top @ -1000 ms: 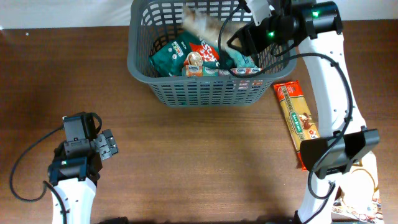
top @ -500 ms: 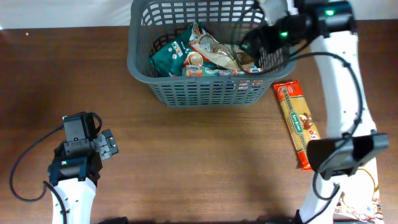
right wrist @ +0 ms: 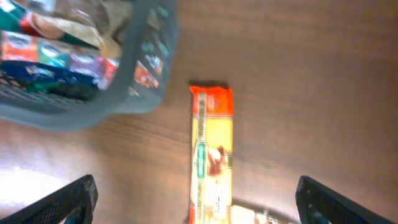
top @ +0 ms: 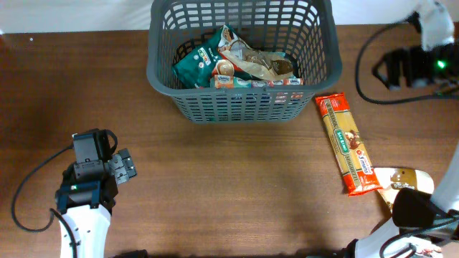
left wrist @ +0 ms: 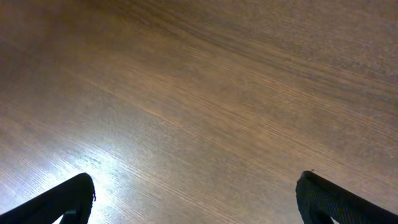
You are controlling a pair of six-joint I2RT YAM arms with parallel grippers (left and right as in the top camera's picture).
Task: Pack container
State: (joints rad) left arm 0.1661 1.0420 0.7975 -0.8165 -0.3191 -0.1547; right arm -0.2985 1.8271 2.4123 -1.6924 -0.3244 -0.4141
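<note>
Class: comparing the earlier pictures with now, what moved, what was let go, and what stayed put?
The right claw dropped a clear snack packet into the container, then withdrew rightward, clear of it, open and empty. The left claw, the pasta packet and the container stayed put.

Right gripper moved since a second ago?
Yes. The right gripper swung right, from over the container to outside its right wall.

Right gripper (right wrist: 198, 199) withdrawn (jaws wide), packet (top: 259, 63) dropped into container (top: 244, 109)
</note>
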